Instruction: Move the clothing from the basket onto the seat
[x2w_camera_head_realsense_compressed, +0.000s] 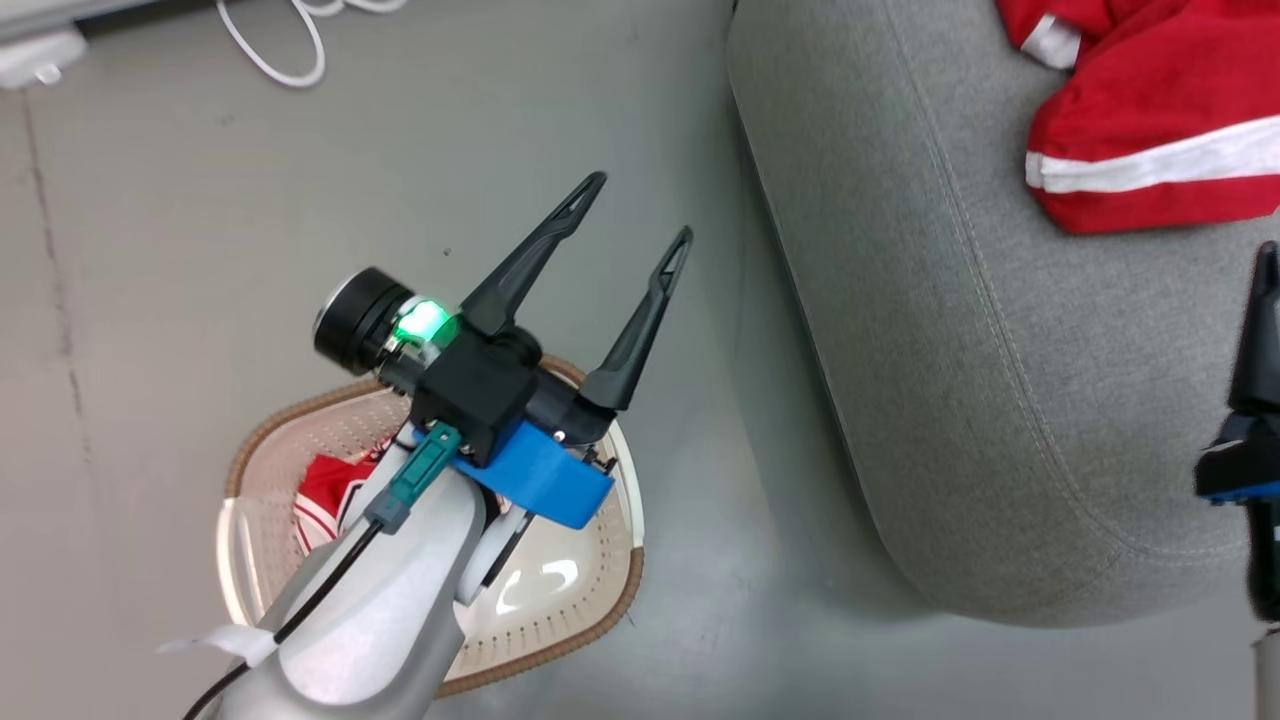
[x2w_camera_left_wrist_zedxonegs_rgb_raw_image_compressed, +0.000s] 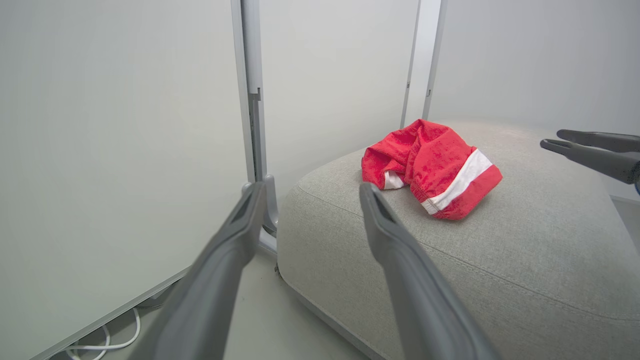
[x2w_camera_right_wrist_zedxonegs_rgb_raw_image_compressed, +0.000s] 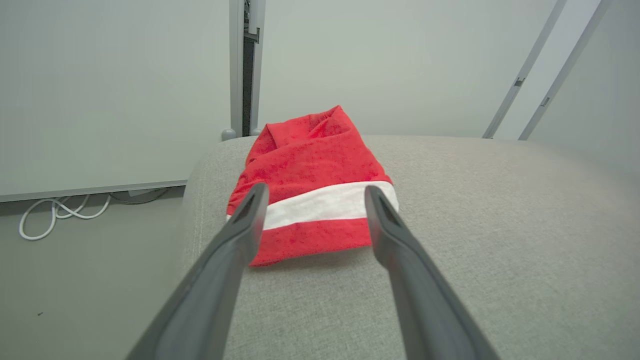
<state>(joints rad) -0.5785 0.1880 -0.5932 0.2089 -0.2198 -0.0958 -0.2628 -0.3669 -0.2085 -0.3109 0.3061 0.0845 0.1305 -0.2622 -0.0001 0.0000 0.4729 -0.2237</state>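
The left hand (x2w_camera_head_realsense_compressed: 641, 207) hangs over the basket (x2w_camera_head_realsense_compressed: 600, 612), its fingers spread wide and holding nothing, pointing toward the seat (x2w_camera_head_realsense_compressed: 950, 350). The basket stands on the floor (x2w_camera_head_realsense_compressed: 200, 250) near the seat's rounded edge. In it lies red and white cloth, probably the jersey (x2w_camera_head_realsense_compressed: 325, 495), mostly hidden under the left arm (x2w_camera_head_realsense_compressed: 380, 600). The banded garment (x2w_camera_head_realsense_compressed: 1150, 130) lies crumpled on top of the seat. The right hand (x2w_camera_right_wrist_zedxonegs_rgb_raw_image_compressed: 315, 192) hovers low over the seat, fingers apart and empty, aimed at that garment. A white cable (x2w_camera_head_realsense_compressed: 290, 50) loops on the floor.
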